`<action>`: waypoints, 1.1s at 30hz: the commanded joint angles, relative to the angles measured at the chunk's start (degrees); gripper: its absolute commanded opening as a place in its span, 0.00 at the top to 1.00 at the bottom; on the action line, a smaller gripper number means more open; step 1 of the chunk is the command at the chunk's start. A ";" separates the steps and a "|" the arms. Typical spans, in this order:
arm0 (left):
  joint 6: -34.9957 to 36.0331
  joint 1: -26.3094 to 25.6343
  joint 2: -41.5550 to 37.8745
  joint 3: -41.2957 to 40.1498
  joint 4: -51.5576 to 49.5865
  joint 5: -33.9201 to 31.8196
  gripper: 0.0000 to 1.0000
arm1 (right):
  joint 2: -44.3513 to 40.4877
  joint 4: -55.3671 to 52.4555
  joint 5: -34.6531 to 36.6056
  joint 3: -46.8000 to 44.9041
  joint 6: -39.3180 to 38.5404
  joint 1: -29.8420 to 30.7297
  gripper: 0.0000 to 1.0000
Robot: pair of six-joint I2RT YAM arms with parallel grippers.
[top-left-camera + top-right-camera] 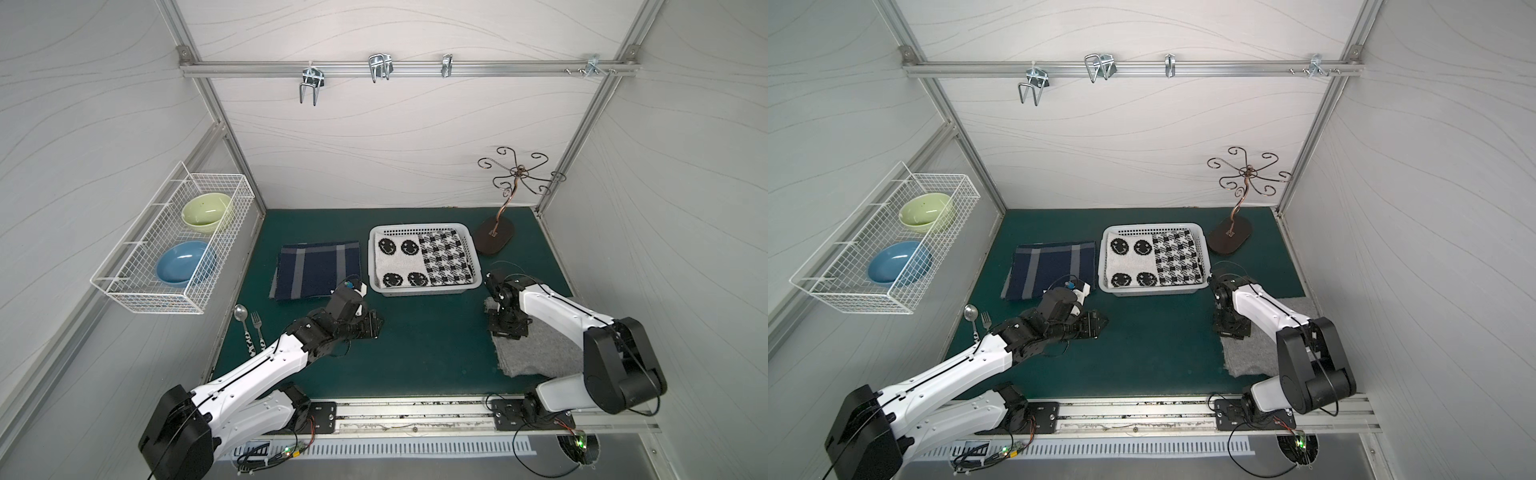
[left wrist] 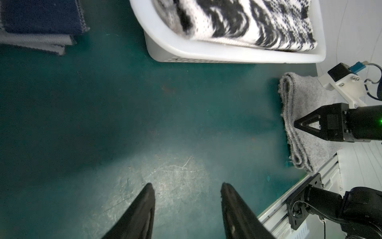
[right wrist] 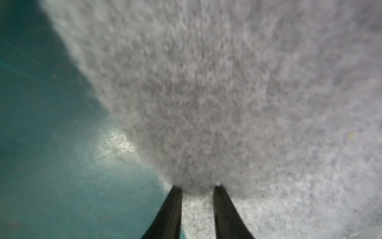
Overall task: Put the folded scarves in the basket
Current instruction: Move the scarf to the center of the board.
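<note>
So the right gripper point(image 3: 197, 188) is down on the gray scarf point(image 1: 536, 353), jaws pinched in on a bunch of the fuzzy fabric near its edge. That scarf is on the green mat point(image 1: 415, 353), front-right of the basket point(image 1: 428, 287), not in it. The basket already has a black-and-white scarf point(image 1: 419, 259) inside. The left gripper point(image 2: 187, 186) hangs over bare mat, jaws apart, holding nothing.

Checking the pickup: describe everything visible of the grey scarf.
The grey scarf is fuzzy, felt-like cloth folded in several layers. It lies flat on the green mat, its rounded fold facing the mat's middle, apart from the basket. The right gripper presses down, seemingly pinching a bunch near that fold.
</note>
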 commanded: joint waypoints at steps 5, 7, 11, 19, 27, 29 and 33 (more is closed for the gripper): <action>-0.53 -0.15 -1.22 -0.82 1.87 0.49 0.45 | -0.29 1.44 -4.00 0.30 -2.01 2.41 0.96; -0.73 -0.17 -1.96 -1.62 1.70 0.39 0.45 | 0.70 1.54 -5.45 0.55 -1.96 3.73 1.00; -0.60 0.11 -2.94 -2.52 1.23 -0.80 0.46 | 0.86 2.30 -7.99 1.18 -0.90 7.46 1.00; -1.77 0.09 -1.10 -3.13 2.70 0.43 0.46 | 1.60 4.56 -12.59 3.18 4.09 14.98 1.00; -4.64 0.09 -1.00 -7.38 6.85 1.93 0.43 | 8.62 6.19 -13.49 10.08 9.48 29.37 1.00; -5.00 0.09 -1.20 -7.91 6.81 1.82 0.43 | 10.92 8.40 -14.64 10.92 10.49 31.41 1.00; -6.04 0.12 -2.00 -9.44 6.83 1.13 0.42 | 17.40 11.70 -16.33 15.46 12.68 37.05 1.00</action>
